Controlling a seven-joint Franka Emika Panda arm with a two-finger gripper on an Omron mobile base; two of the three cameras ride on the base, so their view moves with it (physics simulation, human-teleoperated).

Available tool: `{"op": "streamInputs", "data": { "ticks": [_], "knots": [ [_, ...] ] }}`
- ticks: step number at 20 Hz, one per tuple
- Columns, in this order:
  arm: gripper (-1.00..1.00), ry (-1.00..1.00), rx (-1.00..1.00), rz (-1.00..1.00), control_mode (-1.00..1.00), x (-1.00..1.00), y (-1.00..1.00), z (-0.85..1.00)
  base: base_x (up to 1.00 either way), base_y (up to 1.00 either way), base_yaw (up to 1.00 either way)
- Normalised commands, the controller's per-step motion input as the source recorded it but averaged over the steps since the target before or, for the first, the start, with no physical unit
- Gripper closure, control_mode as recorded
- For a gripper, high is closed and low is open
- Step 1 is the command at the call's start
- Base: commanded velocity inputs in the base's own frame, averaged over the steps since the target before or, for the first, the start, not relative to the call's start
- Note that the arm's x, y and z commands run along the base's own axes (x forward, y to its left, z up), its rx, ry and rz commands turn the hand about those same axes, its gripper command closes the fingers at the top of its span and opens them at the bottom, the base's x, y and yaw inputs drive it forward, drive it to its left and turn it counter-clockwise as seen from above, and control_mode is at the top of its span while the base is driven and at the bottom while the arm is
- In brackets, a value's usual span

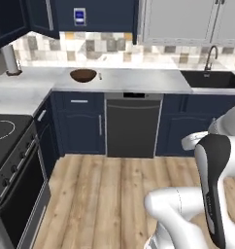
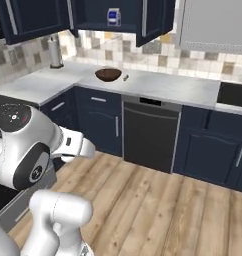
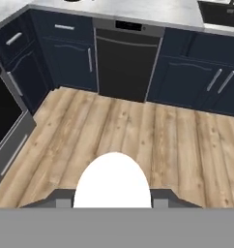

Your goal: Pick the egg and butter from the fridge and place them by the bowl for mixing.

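Note:
In the hand view the white egg (image 3: 112, 178) sits between the two dark finger tips of my gripper (image 3: 112, 198), which is shut on it above the wooden floor. The dark brown wooden bowl (image 1: 83, 75) (image 2: 108, 74) stands on the grey counter near the corner, far ahead of the hand. Just right of the bowl lies a short thin stick (image 2: 125, 77) (image 1: 100, 76), the butter by its look. The fridge is out of view. My arm is folded close to the base.
A dark dishwasher (image 1: 133, 124) is set under the counter between navy cabinets. The black sink (image 1: 211, 78) is at the right, the stove (image 1: 8, 146) at the left. A paper towel roll (image 1: 11, 61) stands in the back left corner.

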Motion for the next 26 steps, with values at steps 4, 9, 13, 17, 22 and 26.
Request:
{"op": "streamInputs", "data": {
  "ticks": [4, 9, 13, 17, 22, 26],
  "knots": [
    [1.00, 0.00, 0.00, 0.00, 1.00, 0.00, 0.00, 0.00, 0.89, 0.43, 0.00],
    [1.00, 0.00, 0.00, 0.00, 1.00, 0.00, 0.00, 0.00, 0.87, 0.48, 0.00],
    [1.00, 0.00, 0.00, 0.00, 1.00, 0.00, 0.00, 0.00, 0.87, 0.49, 0.00],
    [1.00, 0.00, 0.00, 0.00, 1.00, 0.00, 0.00, 0.00, 0.89, 0.42, 0.00],
    [1.00, 0.00, 0.00, 0.00, 1.00, 0.00, 0.00, 0.00, 0.89, 0.24, -0.04],
    [1.00, 0.00, 0.00, 0.00, 1.00, 0.00, 0.00, 0.00, 0.80, 0.11, -0.13]
  ]
}}
